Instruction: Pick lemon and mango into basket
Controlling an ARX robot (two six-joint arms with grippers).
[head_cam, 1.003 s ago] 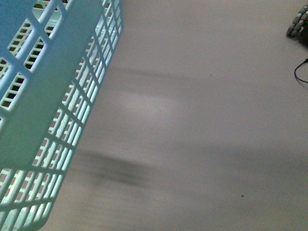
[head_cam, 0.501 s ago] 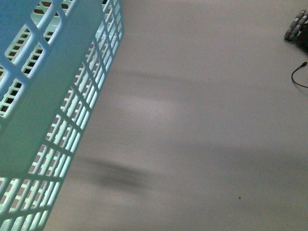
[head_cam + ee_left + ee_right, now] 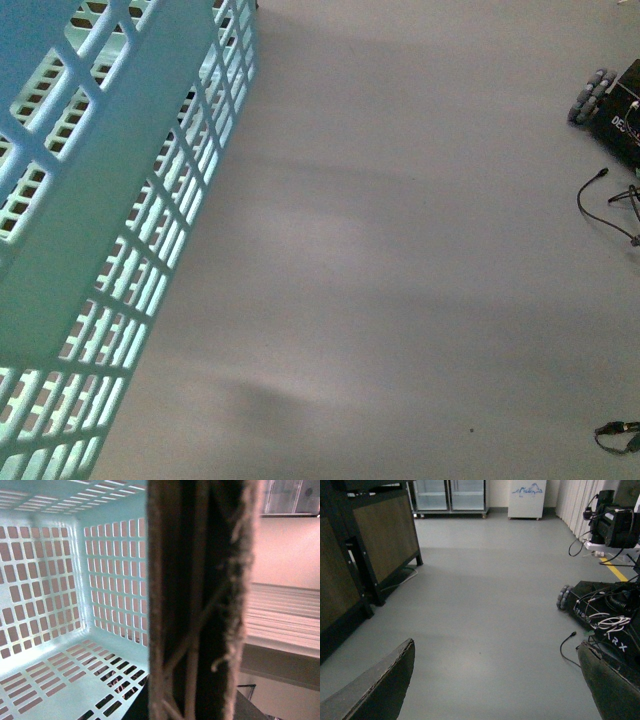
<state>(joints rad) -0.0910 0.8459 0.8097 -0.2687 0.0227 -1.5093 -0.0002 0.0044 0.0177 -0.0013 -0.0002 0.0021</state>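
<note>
basket spot: the basket (image 3: 100,200) filled the robot's left side of the front view. It sat tilted, with its long slotted wall running diagonally away from the body.

inside the basket: the left wrist view looked straight in (image 3: 60,580). The bit of slotted floor and walls I could see had no fruit on it.

lemon + mango: not in any of the three views, so I honestly couldn't say which way they lay from either arm.

left gripper: couldn't tell. A dark frayed strip (image 3: 200,605) ran top to bottom right against the lens, and I couldn't make out whether it was a finger pad or the handle. So no call on whether that arm gripped anything.

right gripper: the right gripper (image 3: 496,645) was spread wide and empty. Its two dark fingers (image 3: 385,685) sat at the lower corners of the right wrist view with only bare floor (image 3: 485,605) between them.

what it pointed at: open grey floor, a dark shelving unit (image 3: 370,545) to one side, and another wheeled robot base (image 3: 605,610) with a loose cable (image 3: 595,195) to the other.

nearer arm: my guess was the left arm belonged to the basket and the right was free for picking.

what the next move hinged on: getting a fruit into view first. The drop would then go toward the robot's left, over that long wall.
</note>
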